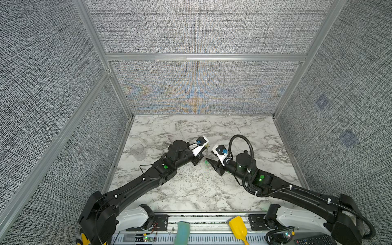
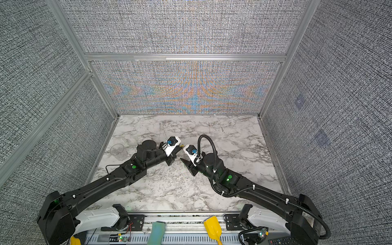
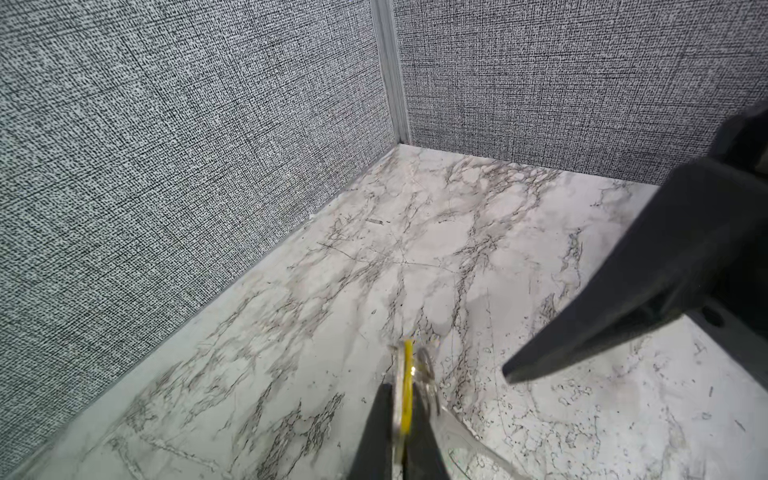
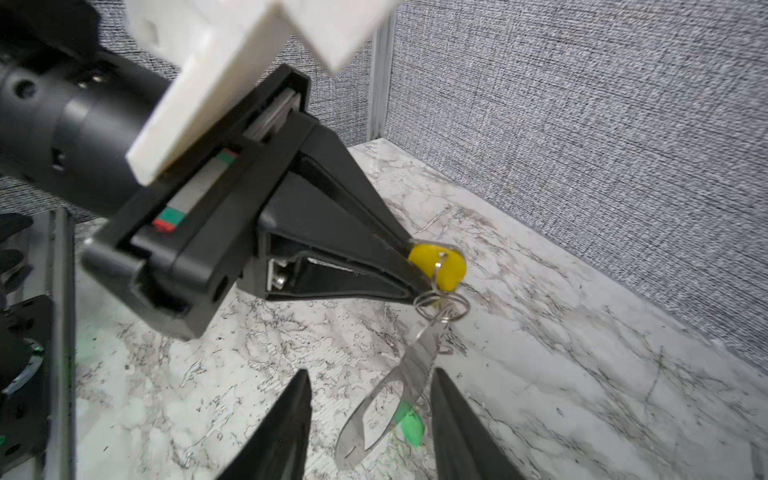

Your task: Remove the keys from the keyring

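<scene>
A clear cup (image 1: 136,149) stands at the left of the table (image 1: 191,191) in both top views, with the marble showing through it. At middle right of the right wrist view, the left gripper (image 4: 412,266) pinches the yellow key (image 4: 442,266). The keyring (image 4: 411,365) hangs below it, with the green key (image 4: 409,428) at its lower end. Both dangle between the right gripper (image 4: 370,374) and its spread fingers (image 4: 286,419). The left wrist view catches the yellow key, edge-on.

Clear cup (image 1: 136,149) on marble table (image 1: 191,195), yellow scoop (image 1: 237,228) at front.
</scene>
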Action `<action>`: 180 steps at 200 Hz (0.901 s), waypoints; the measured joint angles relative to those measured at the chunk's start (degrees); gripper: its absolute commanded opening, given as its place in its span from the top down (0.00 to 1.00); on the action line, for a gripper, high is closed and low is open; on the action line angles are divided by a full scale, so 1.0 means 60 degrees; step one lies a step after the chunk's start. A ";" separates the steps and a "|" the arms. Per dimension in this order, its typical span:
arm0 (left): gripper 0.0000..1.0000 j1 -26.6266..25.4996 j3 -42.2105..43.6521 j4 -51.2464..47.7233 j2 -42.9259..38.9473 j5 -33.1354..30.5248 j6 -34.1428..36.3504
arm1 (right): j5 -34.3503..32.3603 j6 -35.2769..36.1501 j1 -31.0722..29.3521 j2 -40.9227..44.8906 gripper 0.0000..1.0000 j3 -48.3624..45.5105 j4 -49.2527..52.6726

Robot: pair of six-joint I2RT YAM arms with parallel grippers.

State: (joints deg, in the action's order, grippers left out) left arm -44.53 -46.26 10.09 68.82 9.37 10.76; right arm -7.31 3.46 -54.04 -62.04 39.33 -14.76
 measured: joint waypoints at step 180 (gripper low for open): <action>1.00 -0.0328 -0.1271 -0.1617 0.0299 -0.0302 -0.1202 | -0.1359 -0.0171 0.0554 -0.0029 0.66 -0.0197 0.0415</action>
State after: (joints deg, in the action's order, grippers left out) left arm -46.50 -53.89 0.38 70.61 7.55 3.55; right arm -15.46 2.44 -50.72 -62.22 38.15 -12.27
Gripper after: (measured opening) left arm 0.075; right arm 0.351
